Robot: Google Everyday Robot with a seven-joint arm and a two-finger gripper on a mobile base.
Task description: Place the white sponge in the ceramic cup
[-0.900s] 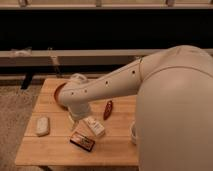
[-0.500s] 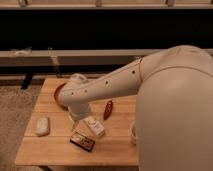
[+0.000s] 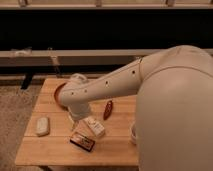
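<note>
The white sponge (image 3: 42,126) lies flat on the left part of the wooden table (image 3: 55,152), with nothing touching it. A small white cup (image 3: 133,134) stands at the table's right front, half hidden behind my arm's big white shell. My gripper (image 3: 78,119) points down at mid-table, just left of a white labelled bottle (image 3: 94,126) and well right of the sponge. It holds nothing that I can see.
An orange-red bowl (image 3: 58,94) sits at the back left, partly behind my arm. A flat dark box (image 3: 82,142) lies near the front edge and a small red object (image 3: 107,110) at centre. A pale round thing (image 3: 77,78) shows behind the arm.
</note>
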